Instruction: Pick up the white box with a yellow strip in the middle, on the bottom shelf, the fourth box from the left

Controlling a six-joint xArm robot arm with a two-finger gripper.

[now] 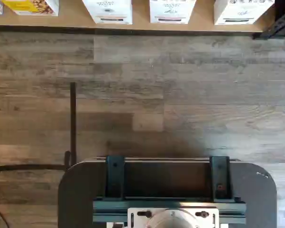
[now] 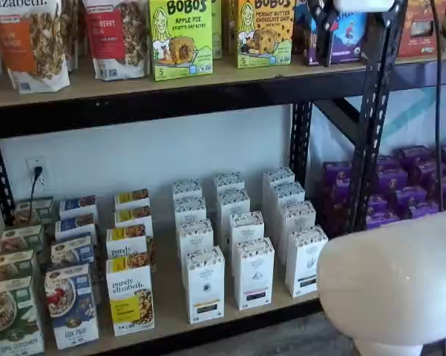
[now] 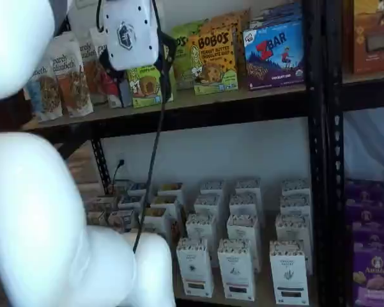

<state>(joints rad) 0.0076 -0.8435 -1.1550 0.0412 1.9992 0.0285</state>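
The white box with the yellow strip (image 2: 205, 285) stands upright at the front of its column on the bottom shelf (image 2: 168, 308), right of the purely elizabeth boxes. It also shows in a shelf view (image 3: 195, 267) and, from above, in the wrist view (image 1: 108, 10). My gripper (image 2: 325, 33) hangs high up, level with the upper shelf and far above the box. Its white body and dark fingers also show in a shelf view (image 3: 135, 64). A wide gap between the fingers plainly shows, and nothing is held.
Same-shaped white cartons with a pink strip (image 2: 254, 273) and a dark strip (image 2: 306, 259) stand right of the box. A purely elizabeth box (image 2: 130, 293) stands left of it. My white arm (image 3: 38, 192) covers the shelf's left part. A black cable (image 3: 150, 160) hangs down.
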